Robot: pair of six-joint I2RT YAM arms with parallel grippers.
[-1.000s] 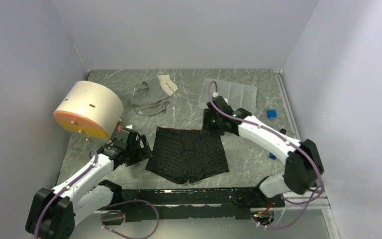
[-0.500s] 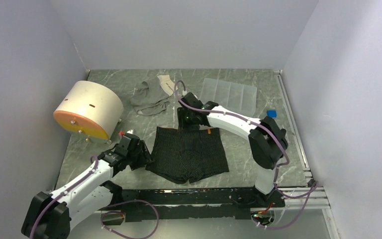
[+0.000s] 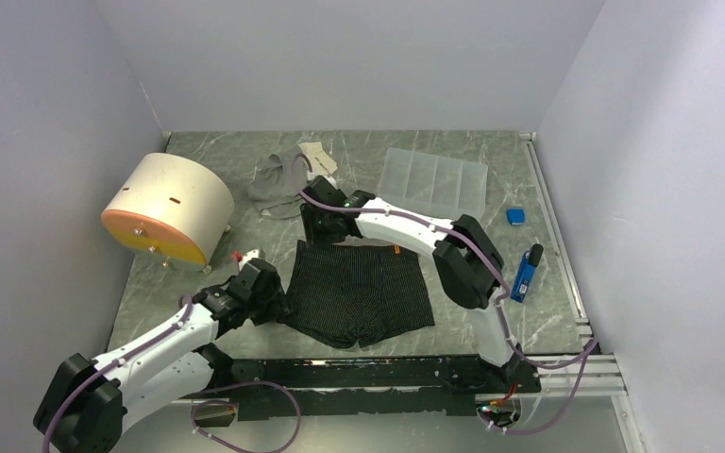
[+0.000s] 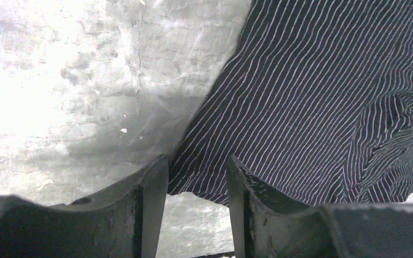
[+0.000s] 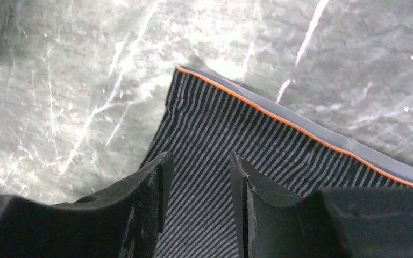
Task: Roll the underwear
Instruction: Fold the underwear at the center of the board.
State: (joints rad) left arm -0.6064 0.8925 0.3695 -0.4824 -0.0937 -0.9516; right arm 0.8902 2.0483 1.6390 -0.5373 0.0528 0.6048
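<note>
The dark striped underwear [image 3: 359,291] lies flat on the marble table, its waistband with an orange edge [image 5: 279,121] at the far side. My left gripper [image 3: 274,300] is open at its near-left leg corner; in the left wrist view the striped hem [image 4: 204,180] sits between the fingers [image 4: 153,199]. My right gripper [image 3: 313,231] is open at the far-left waistband corner; in the right wrist view the striped cloth [image 5: 199,215] lies between its fingers [image 5: 158,196].
A cream drum with an orange face [image 3: 165,208] lies at the left. A grey crumpled garment [image 3: 288,179] and a clear plastic tray [image 3: 434,177] lie at the back. Small blue objects [image 3: 516,216] [image 3: 526,274] sit at the right.
My right arm swept left along the waistband from its right corner to its left corner. My left gripper closed partway at the near-left leg corner. A blue object now shows at the right.
</note>
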